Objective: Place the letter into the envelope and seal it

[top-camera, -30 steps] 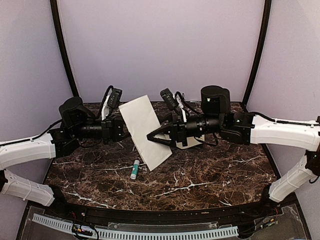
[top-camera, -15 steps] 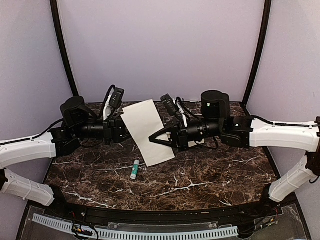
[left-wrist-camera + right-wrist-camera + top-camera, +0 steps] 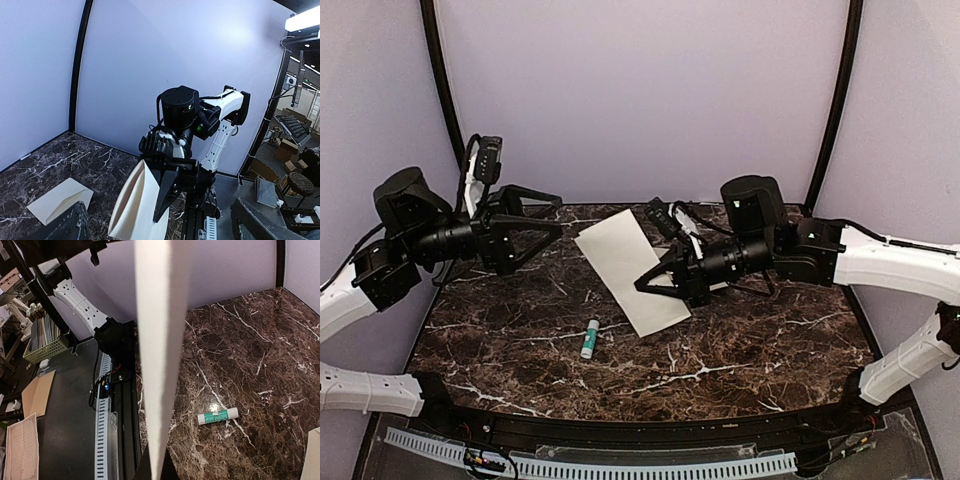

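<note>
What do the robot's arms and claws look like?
The left arm and right arm have smooth white shells and chunky round black joints. The left gripper and right gripper are black and pointy, like pincers. Thin black cables loop over the wrists.

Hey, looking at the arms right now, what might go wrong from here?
The letter hangs above the table from the right end effector alone, pinched at one edge and bowing; it may slip or twist. The left end effector is open and apart, so nothing steadies it. The envelope lies flat near the right arm, which might nudge it.
</note>
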Tool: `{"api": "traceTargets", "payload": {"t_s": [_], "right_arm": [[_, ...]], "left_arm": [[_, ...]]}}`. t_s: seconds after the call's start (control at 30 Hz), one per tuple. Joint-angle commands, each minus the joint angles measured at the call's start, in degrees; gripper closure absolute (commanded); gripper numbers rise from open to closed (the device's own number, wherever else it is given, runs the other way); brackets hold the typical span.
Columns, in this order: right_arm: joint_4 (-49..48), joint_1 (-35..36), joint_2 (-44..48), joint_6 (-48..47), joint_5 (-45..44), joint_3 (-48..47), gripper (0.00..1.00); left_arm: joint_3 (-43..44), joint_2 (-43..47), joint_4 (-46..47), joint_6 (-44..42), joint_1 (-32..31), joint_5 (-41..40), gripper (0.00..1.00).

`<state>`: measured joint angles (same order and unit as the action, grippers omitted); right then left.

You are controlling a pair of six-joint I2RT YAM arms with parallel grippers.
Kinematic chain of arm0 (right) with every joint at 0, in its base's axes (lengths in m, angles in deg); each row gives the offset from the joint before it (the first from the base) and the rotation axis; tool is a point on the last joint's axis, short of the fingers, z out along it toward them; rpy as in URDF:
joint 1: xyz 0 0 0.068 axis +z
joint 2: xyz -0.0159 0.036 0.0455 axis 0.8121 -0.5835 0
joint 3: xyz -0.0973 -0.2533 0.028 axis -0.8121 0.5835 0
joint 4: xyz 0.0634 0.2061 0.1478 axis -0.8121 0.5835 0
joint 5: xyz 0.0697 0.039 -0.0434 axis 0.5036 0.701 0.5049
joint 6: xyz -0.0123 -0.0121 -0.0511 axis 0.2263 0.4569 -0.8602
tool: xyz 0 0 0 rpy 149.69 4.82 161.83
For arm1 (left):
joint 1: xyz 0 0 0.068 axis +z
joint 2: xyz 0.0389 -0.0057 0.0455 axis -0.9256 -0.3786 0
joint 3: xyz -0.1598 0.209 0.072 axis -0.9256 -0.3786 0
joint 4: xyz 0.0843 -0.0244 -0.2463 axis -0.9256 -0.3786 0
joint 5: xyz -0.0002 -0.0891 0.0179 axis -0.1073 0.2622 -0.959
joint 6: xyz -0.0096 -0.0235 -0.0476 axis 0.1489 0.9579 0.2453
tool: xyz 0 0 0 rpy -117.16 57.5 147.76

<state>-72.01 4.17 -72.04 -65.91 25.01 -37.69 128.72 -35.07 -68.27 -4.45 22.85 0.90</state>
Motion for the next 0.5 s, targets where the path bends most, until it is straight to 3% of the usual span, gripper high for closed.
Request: {"api": "traceTargets", "payload": {"t_s": [0.0,0.27,0.47], "right_arm": [[9.83,0.6,-1.24,-6.87,-2.76,-4.35,1.0],[14.66,3.87,-2.07,-11.52,-2.75,-6.2,1.0],[15.77,4.53,-3.92,-12.17,-4.63,-7.22,1.0]], "left_arm": [[4.82,-2.3,-7.71,-6.83,-0.18,2.58,0.01],[10.73,-10.93,-11.76,-11.05,-0.23,7.9,0.03],[9.27,-13.88,-10.68,-11.85,-0.4,13.71,0.24]]}}
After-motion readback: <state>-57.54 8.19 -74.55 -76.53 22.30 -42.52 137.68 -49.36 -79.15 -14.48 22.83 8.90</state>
